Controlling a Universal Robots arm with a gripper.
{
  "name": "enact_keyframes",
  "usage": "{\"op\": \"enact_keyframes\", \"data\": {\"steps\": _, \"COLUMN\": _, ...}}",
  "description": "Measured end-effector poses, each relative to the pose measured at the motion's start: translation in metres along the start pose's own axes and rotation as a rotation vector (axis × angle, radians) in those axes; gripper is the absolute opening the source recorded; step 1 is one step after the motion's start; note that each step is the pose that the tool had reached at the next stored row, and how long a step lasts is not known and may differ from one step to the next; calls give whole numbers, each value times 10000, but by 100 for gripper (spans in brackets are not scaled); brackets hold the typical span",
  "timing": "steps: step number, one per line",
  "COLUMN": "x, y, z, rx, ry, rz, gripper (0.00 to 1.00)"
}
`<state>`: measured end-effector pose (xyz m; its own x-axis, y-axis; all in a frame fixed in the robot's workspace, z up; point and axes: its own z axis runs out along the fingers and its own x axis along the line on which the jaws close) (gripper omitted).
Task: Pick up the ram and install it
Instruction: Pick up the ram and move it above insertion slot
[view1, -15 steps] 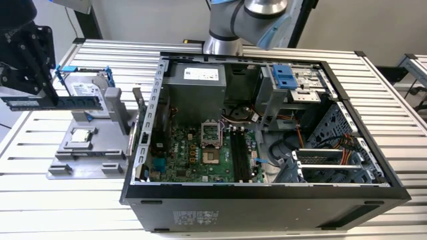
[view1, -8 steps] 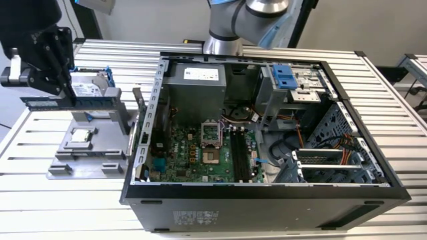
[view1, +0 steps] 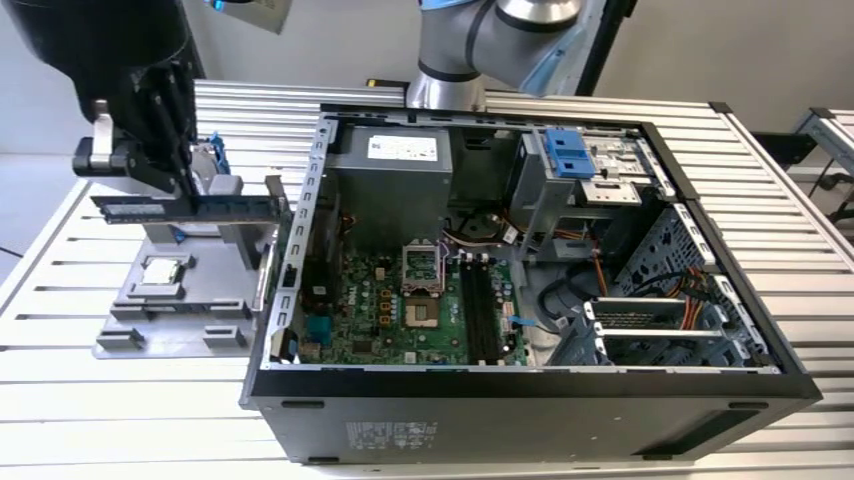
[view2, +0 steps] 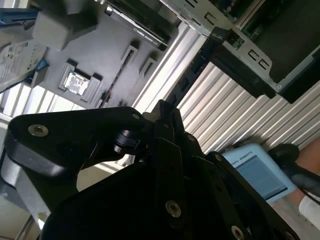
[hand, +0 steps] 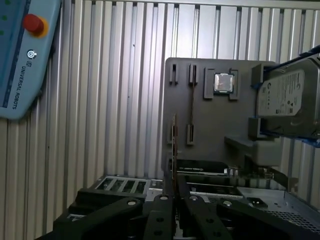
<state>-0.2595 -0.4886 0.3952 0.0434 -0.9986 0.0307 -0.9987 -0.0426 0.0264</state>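
**A:** What sat in the computer case (view1: 534, 425)?

**B:** It lay open on the slatted table (view1: 120, 410). Inside were a green circuit board (view1: 380, 300) on the floor and a grey power box (view1: 387, 190) at the far end. A blue drive bracket (view1: 577, 155) sat in the far corner towards the exterior view's right, with loose cables (view1: 627, 275) below it. Long black slots (view1: 477, 310) ran along the board.

**A:** And the grey tray (view1: 160, 325)?

**B:** It lay just beside the case, on the exterior view's left. A square chip (view1: 163, 268) sat in one of its pockets. In the first wrist view a silver hard drive (hand: 287, 102) rested on a raised stand at the tray's edge.

**A:** Where was the ram (view1: 234, 205)?

**B:** It was up in the air over the tray's flat part, close to the case's outer wall. The gripper (view1: 178, 192) had its fingers closed on the stick, near its middle.

**A:** Which way did it point?

**B:** Its long axis lay level, running across the exterior view from left to right, with one end reaching towards the case. It stood on its long edge, flat faces upright. In the first wrist view it showed edge-on, a thin line rising from between the fingers (hand: 161, 215) with the tray behind it
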Motion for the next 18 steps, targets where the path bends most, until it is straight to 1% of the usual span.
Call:
{"op": "enact_keyframes", "data": {"steps": 7, "x": 28, "y": -319, "z": -8, "rx": -35, "ry": -1, "rz": -2, "gripper": 0}}
{"op": "enact_keyframes", "data": {"steps": 14, "x": 47, "y": -614, "z": -15, "rx": -50, "ry": -3, "rz": -3, "gripper": 0}}
{"op": "enact_keyframes", "data": {"steps": 18, "x": 58, "y": -798, "z": -19, "rx": -60, "ry": -3, "rz": -4, "gripper": 0}}
